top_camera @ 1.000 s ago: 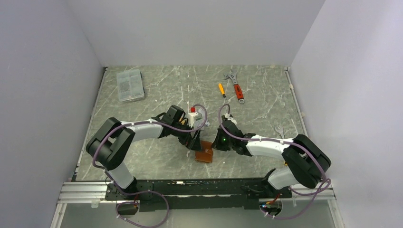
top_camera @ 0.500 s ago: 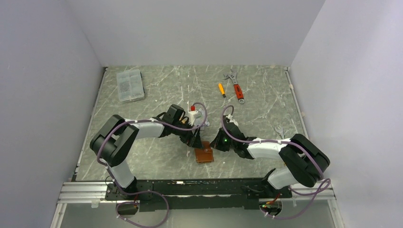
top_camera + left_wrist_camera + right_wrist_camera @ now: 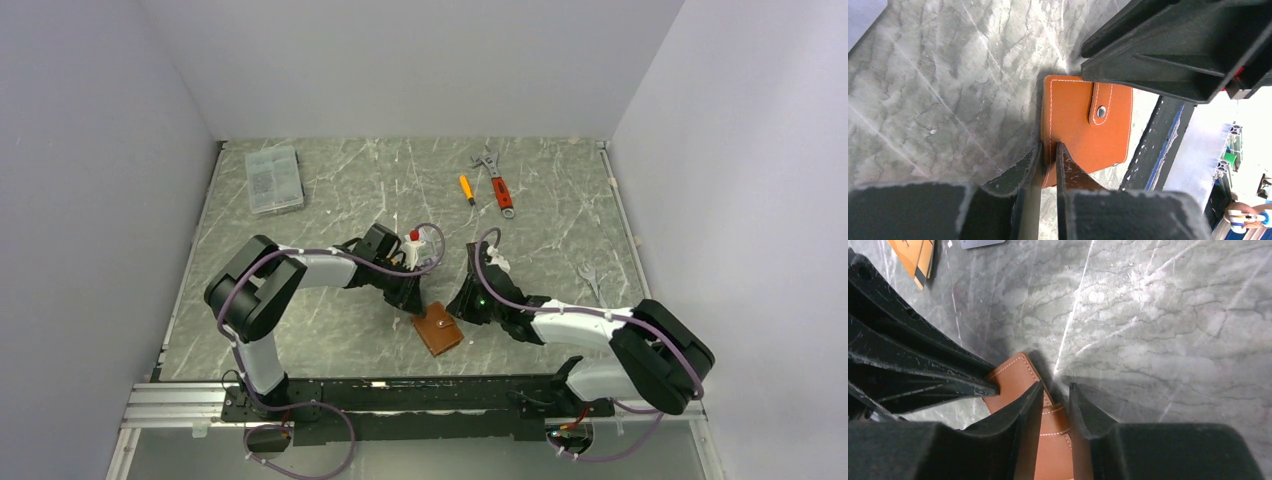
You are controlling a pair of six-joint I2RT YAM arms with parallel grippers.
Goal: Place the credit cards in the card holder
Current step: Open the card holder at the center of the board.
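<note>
The card holder is a tan-brown leather wallet lying folded shut near the table's front. Its snap tab faces up in the left wrist view. My left gripper is shut on the holder's stitched left edge, one finger on each side of it. My right gripper stands slightly open over the holder's tab side; one finger is above the leather, the other beside it. Two orange credit cards and a silver-grey one lie on the table beyond. In the top view the arms hide them.
A clear plastic parts box sits at the back left. A red-handled adjustable wrench and a small orange screwdriver lie at the back right, and a steel spanner at the right. The metal rail runs close in front of the holder.
My left jaws closed from wide open onto the holder's edge. My right jaws parted a little. The holder turned and slid slightly toward the front edge.
</note>
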